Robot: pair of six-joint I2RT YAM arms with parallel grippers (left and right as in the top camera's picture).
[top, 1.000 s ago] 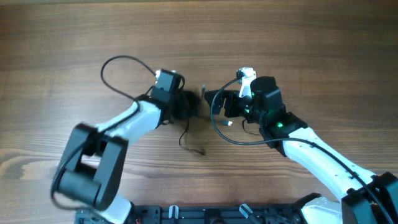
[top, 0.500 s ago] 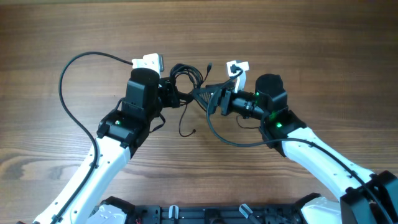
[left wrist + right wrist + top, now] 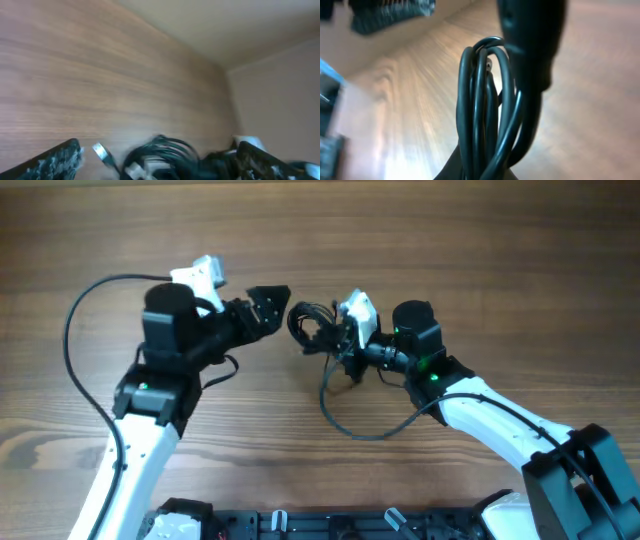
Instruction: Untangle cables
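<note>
Overhead: right gripper (image 3: 338, 345) clamped on the cables (image 3: 310, 326); left gripper (image 3: 275, 305), jaws wide, hovers at their ten o'clock. Grab step, I'd say: left must grip the whole bundle as right lets go.

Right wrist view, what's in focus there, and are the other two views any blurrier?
Right wrist: the looped cables up close are fairly crisp, the table behind them is soft. Left wrist: the whole frame is a little soft, the cable loops still easy to make out. Overhead: mostly sharp and evenly lit, no harsh shadows.
</note>
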